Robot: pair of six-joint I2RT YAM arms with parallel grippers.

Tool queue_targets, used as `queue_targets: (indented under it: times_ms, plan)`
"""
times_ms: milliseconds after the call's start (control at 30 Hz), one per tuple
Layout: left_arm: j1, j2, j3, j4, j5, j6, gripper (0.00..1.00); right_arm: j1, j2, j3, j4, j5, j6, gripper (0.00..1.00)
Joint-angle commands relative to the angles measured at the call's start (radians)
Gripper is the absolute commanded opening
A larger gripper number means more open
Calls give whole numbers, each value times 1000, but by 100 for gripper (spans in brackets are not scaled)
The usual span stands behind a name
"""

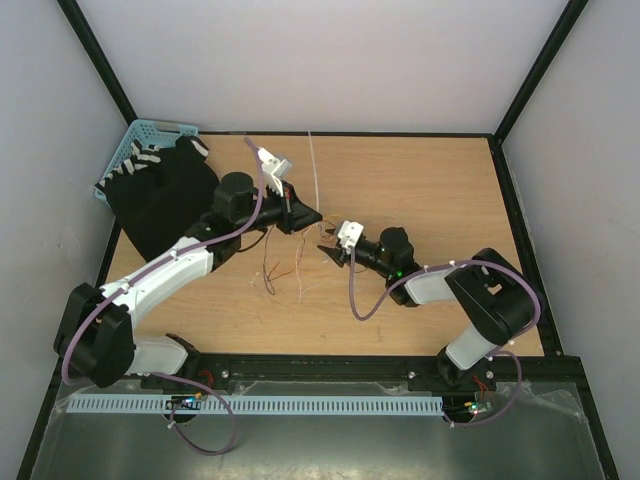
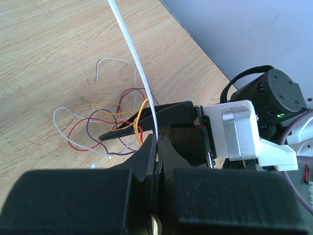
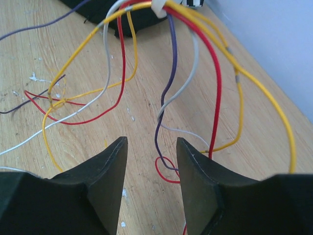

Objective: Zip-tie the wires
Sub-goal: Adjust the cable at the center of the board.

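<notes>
The zip tie (image 1: 313, 170) is a thin white strip running from the back of the table toward my left gripper (image 1: 312, 215). In the left wrist view the left gripper (image 2: 157, 143) is shut on the strip (image 2: 132, 49), which rises up and to the left from the jaws. The wires (image 1: 290, 262) hang in a bundle over the wood near both grippers; they show as red, yellow, purple and white strands (image 2: 105, 122). My right gripper (image 1: 327, 250) is open. In its own view (image 3: 151, 147) the strands (image 3: 168, 98) hang gathered at the top by a white band (image 3: 157, 8), with a purple and a red strand between the jaws.
A blue basket (image 1: 150, 140) and a black cloth (image 1: 165, 205) sit at the back left. A white slotted duct (image 1: 250, 405) runs along the near edge. The right gripper's black fingers (image 2: 146, 120) lie right in front of the left jaws.
</notes>
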Motion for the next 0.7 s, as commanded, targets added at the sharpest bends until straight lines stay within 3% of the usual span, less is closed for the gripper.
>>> queue_targets:
  times_ms: [0,133,367,667]
  plan:
    - [-4,-32,40,3,-1,0,0,5,21,36,-14,-27,-15,52]
    - [-4,-33,42,0,-2,1,0,5,33,52,-17,-25,-6,42]
    - [16,-37,50,-23,-2,3,0,3,-17,48,-115,-26,28,1]
    - [59,-43,75,-46,18,3,0,-4,-209,4,-396,-27,73,0]
